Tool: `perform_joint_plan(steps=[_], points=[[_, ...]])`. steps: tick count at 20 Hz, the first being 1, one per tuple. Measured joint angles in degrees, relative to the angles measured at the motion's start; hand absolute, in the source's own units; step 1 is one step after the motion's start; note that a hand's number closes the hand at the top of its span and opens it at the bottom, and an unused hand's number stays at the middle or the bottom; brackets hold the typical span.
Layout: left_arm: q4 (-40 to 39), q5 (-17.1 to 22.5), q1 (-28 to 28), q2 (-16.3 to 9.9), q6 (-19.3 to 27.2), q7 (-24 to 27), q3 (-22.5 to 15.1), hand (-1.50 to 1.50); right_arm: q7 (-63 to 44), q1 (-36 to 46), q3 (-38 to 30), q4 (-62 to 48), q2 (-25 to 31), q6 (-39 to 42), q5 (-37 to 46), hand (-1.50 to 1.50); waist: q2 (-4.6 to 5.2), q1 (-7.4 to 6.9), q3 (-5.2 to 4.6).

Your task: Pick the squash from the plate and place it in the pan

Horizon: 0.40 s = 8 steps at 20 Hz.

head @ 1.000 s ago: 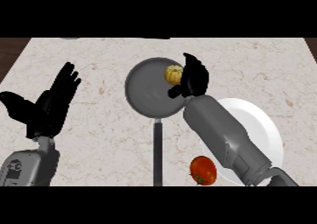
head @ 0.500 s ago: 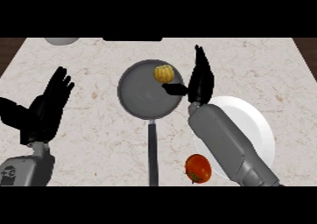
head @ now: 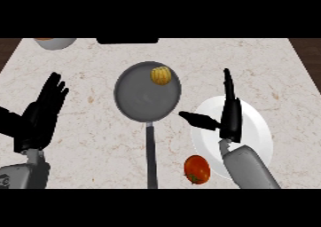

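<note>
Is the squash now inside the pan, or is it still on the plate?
Inside the pan. The squash lies on the pan's grey floor near its far rim; the right hand is open over the white plate.

Squash in pan; right hand open above plate.

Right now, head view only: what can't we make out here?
- Bowl at the counter's far left: cut off by the top band, contents unclear.
- Dark object at the far edge: mostly cut off, unidentifiable.
- Plate: middle hidden behind the right hand and forearm.
- Pan handle: its end runs off the bottom edge.
</note>
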<state>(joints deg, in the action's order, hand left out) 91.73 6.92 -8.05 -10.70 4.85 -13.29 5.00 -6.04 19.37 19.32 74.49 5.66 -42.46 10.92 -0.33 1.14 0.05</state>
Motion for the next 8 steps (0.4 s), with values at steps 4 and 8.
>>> perform_joint_plan(steps=[4, 8], points=[[-0.3, -1.4, -0.4, 1.3, 0.8, 0.6, -1.1, 0.0, 1.9, -9.1, 1.1, 10.3, 2.8, 2.6, -0.7, -1.5, 0.11, -0.36, -0.03], [0.5, -0.6, 0.2, 0.6, -0.7, -0.2, -0.1, 0.0, 2.4, -15.3, 1.4, 15.9, 3.6, 3.5, 1.1, -1.5, 0.2, -0.73, -0.04]])
